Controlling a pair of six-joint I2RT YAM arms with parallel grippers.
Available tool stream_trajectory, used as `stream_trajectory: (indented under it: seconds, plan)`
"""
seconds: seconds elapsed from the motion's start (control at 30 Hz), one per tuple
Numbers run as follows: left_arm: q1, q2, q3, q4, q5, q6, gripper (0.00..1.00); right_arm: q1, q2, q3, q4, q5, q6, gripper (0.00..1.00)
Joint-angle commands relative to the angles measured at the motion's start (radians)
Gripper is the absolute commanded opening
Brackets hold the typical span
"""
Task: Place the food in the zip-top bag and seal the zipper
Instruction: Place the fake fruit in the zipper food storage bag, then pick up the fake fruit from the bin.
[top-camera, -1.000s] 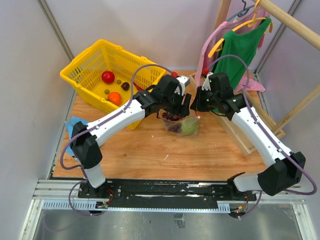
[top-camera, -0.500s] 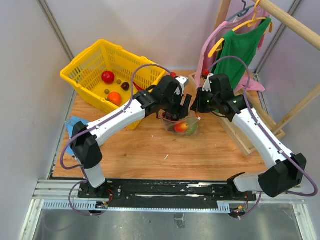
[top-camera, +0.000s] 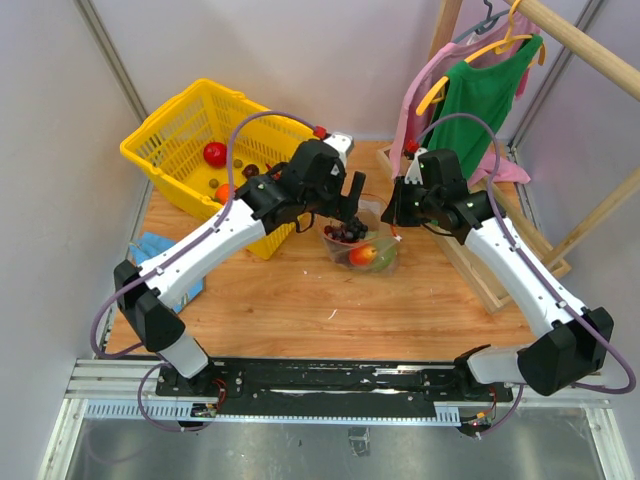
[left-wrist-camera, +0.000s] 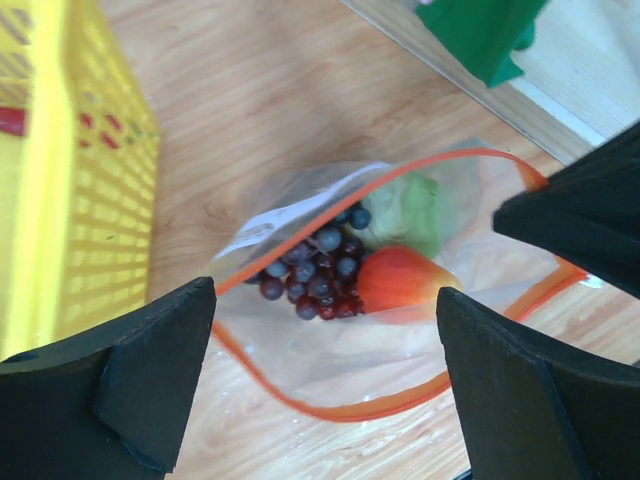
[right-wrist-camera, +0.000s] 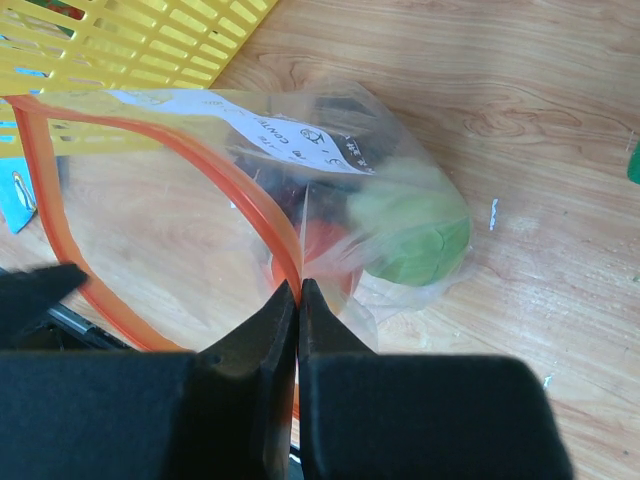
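Our left gripper (left-wrist-camera: 322, 310) hangs wide open and empty; straight beneath it lies the bag (right-wrist-camera: 150, 220), mouth agape, holding the grapes (left-wrist-camera: 315, 270), the green ball (left-wrist-camera: 405, 210) and a red-orange fruit (left-wrist-camera: 400, 282); across the mouth our right gripper (right-wrist-camera: 298, 290) pinches the zipper (right-wrist-camera: 255, 205), holding that rim up; on the left gripper's other side stands the yellow basket (top-camera: 175, 125) with a red fruit (top-camera: 215, 153) inside; we judge the filling unfinished; next we must reach into the basket for that fruit, the bag's mouth held open meanwhile.
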Motion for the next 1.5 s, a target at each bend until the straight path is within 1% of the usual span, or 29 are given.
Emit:
stream_trajectory:
  seconds: [0.0, 0.2, 0.3, 0.4, 0.53, 0.67, 0.8, 1.2, 1.3, 1.47]
  plan:
    - [0.06, -0.053, 0.025, -0.058, -0.089, -0.002, 0.95, -0.011, -0.025, -0.005, 0.005, -0.002, 0.004, 0.03]
    - [0.192, -0.094, -0.033, -0.069, -0.104, -0.032, 0.95, -0.011, -0.024, -0.004, 0.006, -0.002, 0.004, 0.03]
    - [0.269, -0.09, -0.037, -0.094, -0.115, -0.055, 0.96, -0.011, -0.026, -0.003, 0.006, -0.002, 0.004, 0.03]
    - [0.343, -0.061, -0.021, -0.135, -0.156, -0.072, 0.96, -0.011, -0.027, -0.005, 0.005, -0.003, 0.002, 0.03]
    - [0.432, -0.018, -0.012, -0.15, -0.169, -0.081, 0.97, -0.011, -0.022, -0.005, 0.005, -0.002, -0.002, 0.03]
    - [0.517, 0.02, -0.03, -0.097, -0.133, -0.089, 0.97, -0.011, -0.016, -0.009, 0.007, -0.005, -0.008, 0.03]
    - [0.601, 0.108, -0.016, -0.067, -0.108, -0.092, 0.97, -0.011, -0.01, -0.012, 0.007, -0.02, -0.009, 0.03]
    - [0.728, 0.416, 0.158, -0.07, -0.091, -0.054, 0.98, -0.011, 0.018, -0.005, 0.006, -0.03, -0.025, 0.03]
    - [0.742, 0.475, 0.206, -0.078, -0.074, -0.043, 0.98, -0.011, 0.032, 0.002, 0.004, -0.031, -0.029, 0.03]
    - [0.75, 0.554, 0.232, -0.083, -0.05, -0.032, 0.98, -0.012, 0.053, 0.019, 0.001, -0.031, -0.031, 0.03]
